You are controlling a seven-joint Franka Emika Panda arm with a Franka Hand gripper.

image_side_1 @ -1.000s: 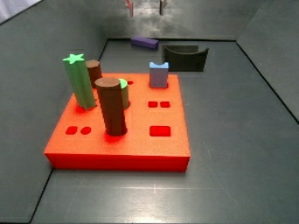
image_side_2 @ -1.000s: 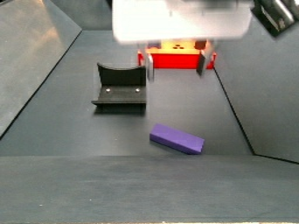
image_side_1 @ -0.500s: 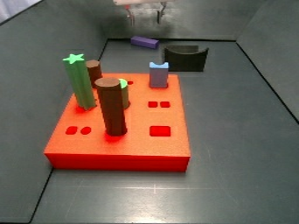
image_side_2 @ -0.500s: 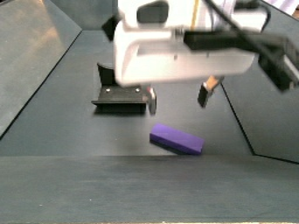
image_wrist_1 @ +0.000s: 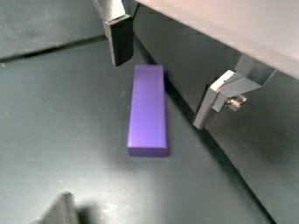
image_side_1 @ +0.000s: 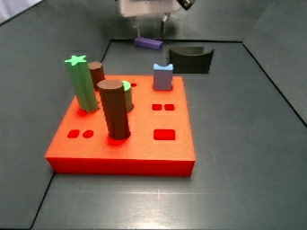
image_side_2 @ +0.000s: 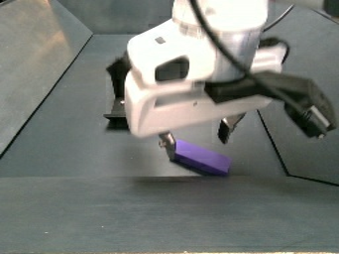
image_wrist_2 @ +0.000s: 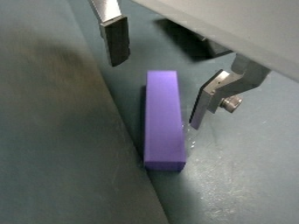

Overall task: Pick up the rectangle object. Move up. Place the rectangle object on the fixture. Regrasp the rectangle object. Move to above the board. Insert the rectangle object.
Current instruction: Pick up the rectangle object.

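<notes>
Over the purple rectangle object (image_wrist_1: 149, 108), the gripper (image_wrist_1: 167, 68) hangs spread.
Its fingers (image_wrist_2: 114, 39) straddle the block lying flat on the grey floor (image_wrist_2: 47, 114), not touching it.

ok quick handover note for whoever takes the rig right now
Hand: open, low over the rectangle object, fingers on either side of it, not yet closed.
Rectangle object: lying flat on the floor near the back, not lifted.
Fixture: empty, beside it.
Board: in front, with pegs standing in it.
Done: approach only.
Left: grasp, lift, place on fixture, regrasp, move above board, insert.
</notes>
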